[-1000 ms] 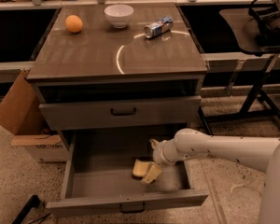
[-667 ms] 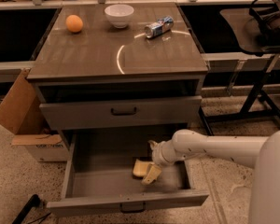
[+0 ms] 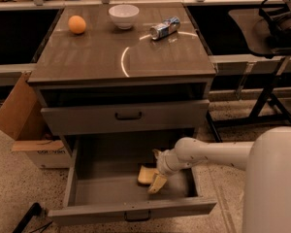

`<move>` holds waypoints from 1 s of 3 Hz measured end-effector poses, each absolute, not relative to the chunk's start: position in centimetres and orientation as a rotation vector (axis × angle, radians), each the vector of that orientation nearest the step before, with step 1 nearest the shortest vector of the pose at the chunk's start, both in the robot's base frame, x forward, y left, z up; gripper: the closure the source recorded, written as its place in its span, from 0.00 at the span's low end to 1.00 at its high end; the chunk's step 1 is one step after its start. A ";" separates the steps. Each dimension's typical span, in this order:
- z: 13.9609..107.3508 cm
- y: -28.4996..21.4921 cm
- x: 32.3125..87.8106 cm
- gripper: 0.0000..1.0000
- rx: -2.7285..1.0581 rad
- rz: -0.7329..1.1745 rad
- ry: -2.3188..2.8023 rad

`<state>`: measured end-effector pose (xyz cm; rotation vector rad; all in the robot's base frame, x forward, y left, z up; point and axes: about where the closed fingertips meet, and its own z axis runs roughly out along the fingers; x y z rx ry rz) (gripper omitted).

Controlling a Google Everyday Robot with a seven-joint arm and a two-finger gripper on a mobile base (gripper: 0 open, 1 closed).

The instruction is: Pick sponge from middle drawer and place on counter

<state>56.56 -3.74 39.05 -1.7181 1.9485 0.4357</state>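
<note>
Middle drawer [image 3: 103, 190] pulled out; gripper [image 3: 155, 169] unmoved, spread open, touching sponge [image 3: 144, 175]; sponge unshifted.

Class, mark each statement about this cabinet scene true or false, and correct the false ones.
1. The sponge lies in the open drawer. True.
2. The orange sits inside the bowl. False: it rests on the counter, apart from the bowl and to its left in the picture.
3. The claw is down inside the open drawer, right at the sponge. True.
4. The can stands upright. False: it lies on its side on the counter.
</note>
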 end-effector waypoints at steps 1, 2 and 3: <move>37.3 -3.4 56.5 0.00 -1.752 0.407 1.968; 35.6 -3.1 56.4 0.19 -1.781 0.368 2.004; 34.5 -3.2 56.4 0.49 -1.788 0.359 2.019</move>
